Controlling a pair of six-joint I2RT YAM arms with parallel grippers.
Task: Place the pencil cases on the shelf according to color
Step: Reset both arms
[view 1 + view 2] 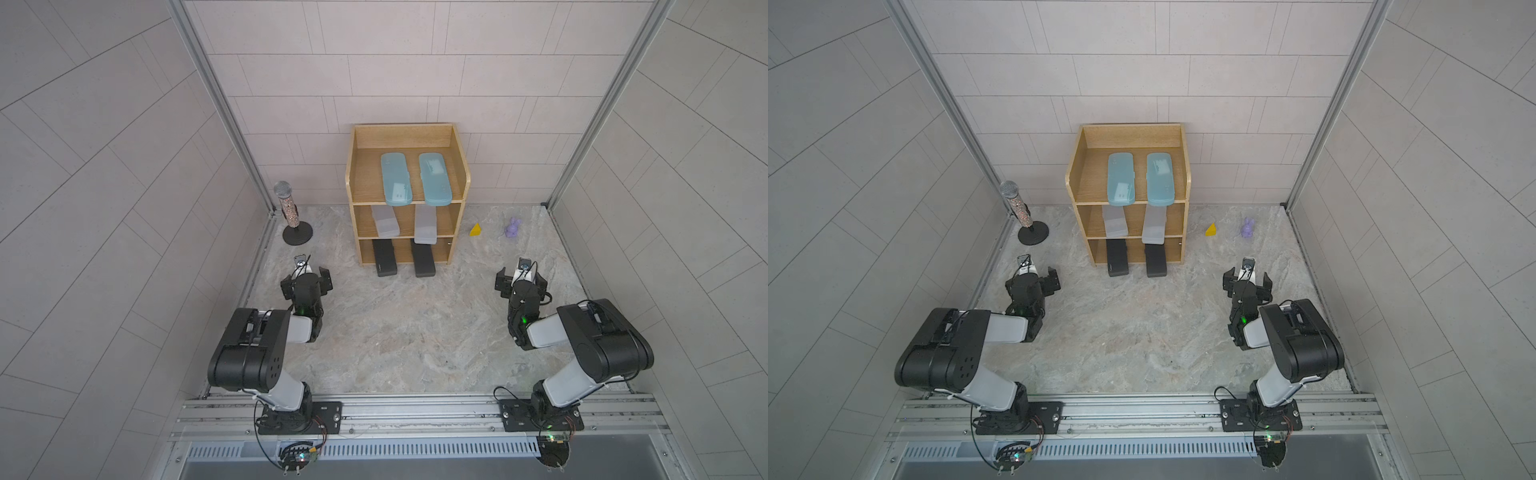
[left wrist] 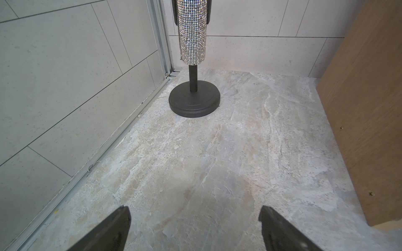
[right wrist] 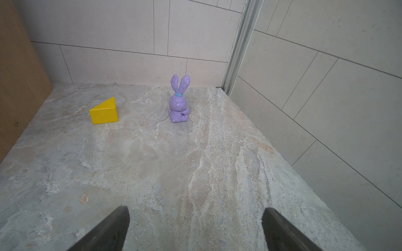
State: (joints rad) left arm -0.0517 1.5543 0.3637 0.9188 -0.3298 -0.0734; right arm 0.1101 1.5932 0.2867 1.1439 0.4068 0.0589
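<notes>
The light-wood shelf point(image 1: 457, 166) point(image 1: 1073, 174) stands against the back wall. Two light-blue pencil cases point(image 1: 396, 178) point(image 1: 434, 178) lie side by side on its top tier. Two frosted grey cases point(image 1: 385, 221) point(image 1: 425, 225) stick out of the middle tier. Two black cases point(image 1: 384, 258) point(image 1: 423, 259) poke out of the bottom tier onto the floor. My left gripper point(image 1: 306, 279) point(image 2: 195, 214) hovers open and empty at the shelf's front left. My right gripper point(image 1: 521, 281) point(image 3: 195, 215) hovers open and empty at the shelf's front right. Both wrist views show the shelf's side panel point(image 2: 365, 108) point(image 3: 17, 87) at the edge.
A glittery microphone on a round black stand point(image 1: 297, 232) point(image 2: 194, 98) is left of the shelf near the wall rail. A yellow wedge point(image 1: 476, 230) point(image 3: 104, 111) and a purple rabbit figure point(image 1: 513, 227) point(image 3: 178, 102) sit right of the shelf. Tiled walls enclose three sides.
</notes>
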